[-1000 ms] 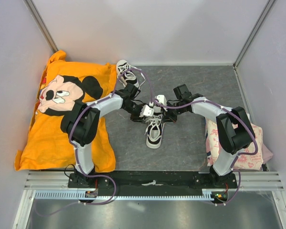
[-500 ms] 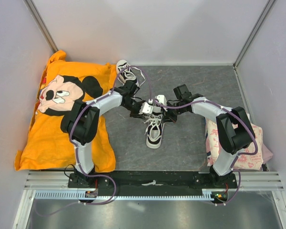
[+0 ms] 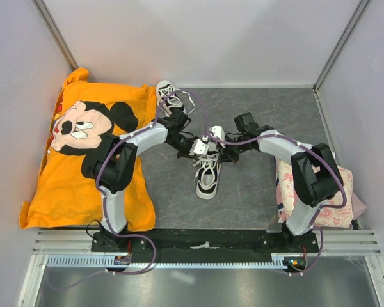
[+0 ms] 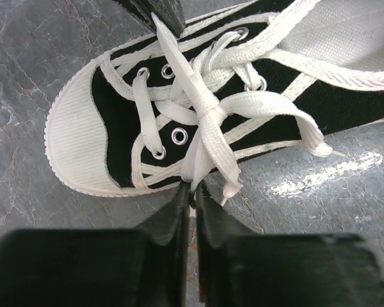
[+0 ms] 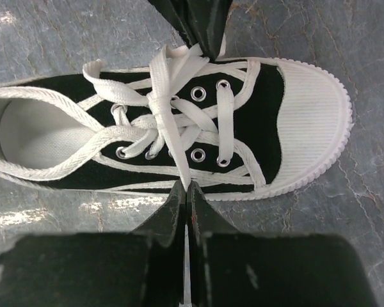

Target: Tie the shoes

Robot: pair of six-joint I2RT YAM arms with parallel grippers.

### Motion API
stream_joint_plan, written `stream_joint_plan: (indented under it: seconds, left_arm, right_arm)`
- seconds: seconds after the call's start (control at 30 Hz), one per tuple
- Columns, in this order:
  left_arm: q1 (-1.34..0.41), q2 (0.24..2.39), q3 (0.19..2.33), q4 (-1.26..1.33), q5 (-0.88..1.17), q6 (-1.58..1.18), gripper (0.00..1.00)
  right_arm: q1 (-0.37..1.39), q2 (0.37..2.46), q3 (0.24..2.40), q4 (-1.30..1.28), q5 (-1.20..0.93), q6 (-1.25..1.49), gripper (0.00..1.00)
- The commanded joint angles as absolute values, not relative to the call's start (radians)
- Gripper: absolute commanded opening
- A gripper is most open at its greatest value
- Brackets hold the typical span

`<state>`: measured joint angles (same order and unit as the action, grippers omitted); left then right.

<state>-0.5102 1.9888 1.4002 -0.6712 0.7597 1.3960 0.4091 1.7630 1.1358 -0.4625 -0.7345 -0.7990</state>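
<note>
Grey stone-patterned mat (image 3: pixel 262 115) in a white-walled cell; two arms meet over a sneaker, each pinching a lace.

The sneaker (image 3: pixel 207 176) lies lengthwise at centre, toe at 12 o'clock, a loose bow in its laces (image 4: pixel 205 121). The left gripper (image 4: pixel 192 198) is clamped on a strand, with the shoe at its 12 o'clock. The right gripper (image 5: pixel 187 198) is clamped likewise from the opposite side. Pulling apart across the long axis would likely tighten the bow. The second sneaker (image 3: pixel 168 94) rests at 11 o'clock beside a Mickey Mouse shirt (image 3: pixel 83 166).
</note>
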Motion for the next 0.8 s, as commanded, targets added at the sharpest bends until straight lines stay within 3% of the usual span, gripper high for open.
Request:
stream_joint_plan:
  seconds: [0.0, 0.77]
  left_arm:
    - [-0.508, 1.99, 1.427, -0.673, 0.772, 1.388, 0.03]
    - [-0.446, 1.896, 1.302, -0.581, 0.67, 1.293, 0.02]
  right_arm:
    - [0.416, 1.704, 1.108, -0.456, -0.723, -0.844, 0.0]
    - [0.387, 1.635, 1.023, -0.517, -0.603, -0.916, 0.0]
